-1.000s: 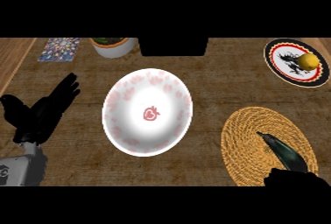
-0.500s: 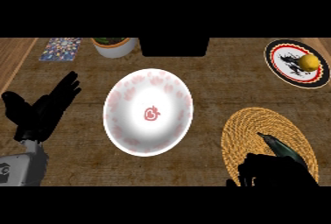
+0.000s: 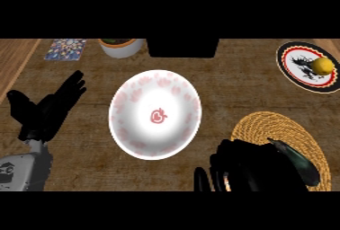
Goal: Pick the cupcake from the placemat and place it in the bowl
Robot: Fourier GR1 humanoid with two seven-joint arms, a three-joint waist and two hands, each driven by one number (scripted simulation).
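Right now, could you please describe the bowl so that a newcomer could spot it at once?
On the brown wooden counter, look at the middle, left of the round woven straw placemat. The large white bowl lies there; unlike the black-rimmed plate at far right, it has pink blotches and a small red mark at its centre.

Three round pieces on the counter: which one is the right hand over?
The woven tan placemat at lower right: the right hand covers its left part. The white bowl and the black-rimmed plate lie clear of it.
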